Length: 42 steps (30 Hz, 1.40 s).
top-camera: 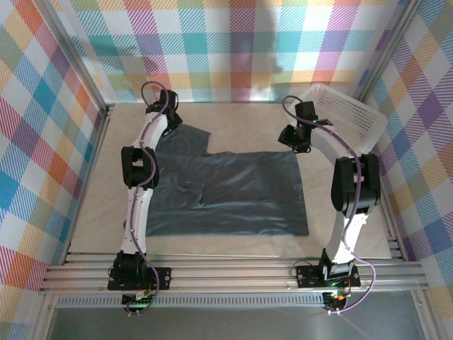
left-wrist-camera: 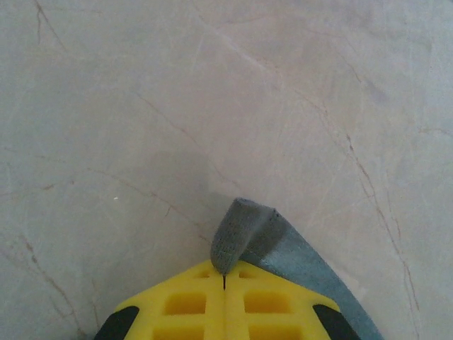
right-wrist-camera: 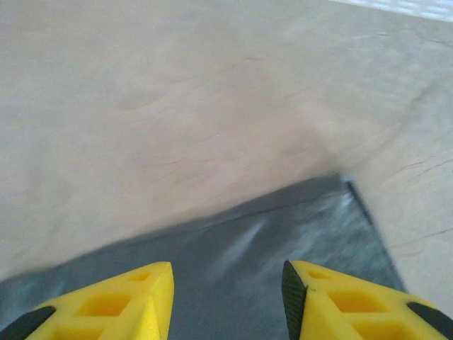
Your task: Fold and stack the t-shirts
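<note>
T-shirt (top-camera: 226, 191) lies flat mid-table, one sleeve out at 11 o'clock. Left gripper (left-wrist-camera: 224, 280) has its fingers together, clamped on a fold of cloth. Right gripper (right-wrist-camera: 228, 273) has its fingers apart over the 1 o'clock corner. It likely needs to drop, pinch that corner, then lift level with the left. Wrist views give finger state; top view gives the full spread and the basket (top-camera: 354, 113).

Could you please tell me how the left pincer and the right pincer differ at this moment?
The left pincer is shut, while the right pincer is open with a clear gap. The left pincer pinches a fold of the grey t-shirt; the right pincer holds nothing and hangs over the t-shirt's corner. Both have yellow tips.
</note>
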{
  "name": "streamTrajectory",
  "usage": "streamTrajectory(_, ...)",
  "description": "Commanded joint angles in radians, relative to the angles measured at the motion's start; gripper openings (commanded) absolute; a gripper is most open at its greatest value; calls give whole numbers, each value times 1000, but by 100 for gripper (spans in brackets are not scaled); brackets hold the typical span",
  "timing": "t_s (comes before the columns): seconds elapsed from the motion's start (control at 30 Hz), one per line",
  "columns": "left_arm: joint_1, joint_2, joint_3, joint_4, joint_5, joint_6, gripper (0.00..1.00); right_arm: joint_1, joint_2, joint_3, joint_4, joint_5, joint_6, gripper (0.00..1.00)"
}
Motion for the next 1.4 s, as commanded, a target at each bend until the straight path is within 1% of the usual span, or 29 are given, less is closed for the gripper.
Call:
streamTrajectory(0.0,-23,-102,-69,-39,23,17,0,15,62,42,-43,159,70,45)
streamTrajectory(0.17,-25,-164,-90,-50,42,20,0,20,132,67,-26,250,110,46)
streamTrajectory(0.27,-28,-195,-116,-40,56,26,0,21,154,60,30,253,92,47)
streamTrajectory(0.37,-28,-217,-130,-37,58,29,0,21,202,110,-19,247,87,46)
streamTrajectory(0.47,-28,-228,-131,-37,60,32,0,23,194,89,-37,248,103,45)
streamTrajectory(0.57,-29,-241,-130,-36,69,32,0,34,138,1,30,267,95,45)
streamTrajectory(0.67,-31,-256,-130,-39,79,32,0,36,81,-74,128,275,40,45)
streamTrajectory(0.73,-33,-272,-135,-40,79,38,0,43,32,-95,172,283,-29,45)
streamTrajectory(0.83,-36,-286,-139,-40,77,42,0,85,-17,-80,177,297,-144,43)
streamTrajectory(0.93,-34,-292,-144,-32,80,43,0,138,-3,-58,161,343,-247,39)
streamTrajectory(0.97,-35,-291,-144,-32,82,42,0,144,15,-47,157,360,-275,38)
streamTrajectory(1.03,-35,-289,-144,-35,89,44,0,129,85,31,91,394,-316,36)
streamTrajectory(1.13,-34,-292,-145,-41,92,50,0,76,187,177,0,381,-353,34)
streamTrajectory(1.27,-34,-295,-152,-37,97,57,0,15,282,346,-66,363,-376,34)
streamTrajectory(1.37,-34,-292,-154,-35,111,56,0,-12,336,464,-113,407,-392,34)
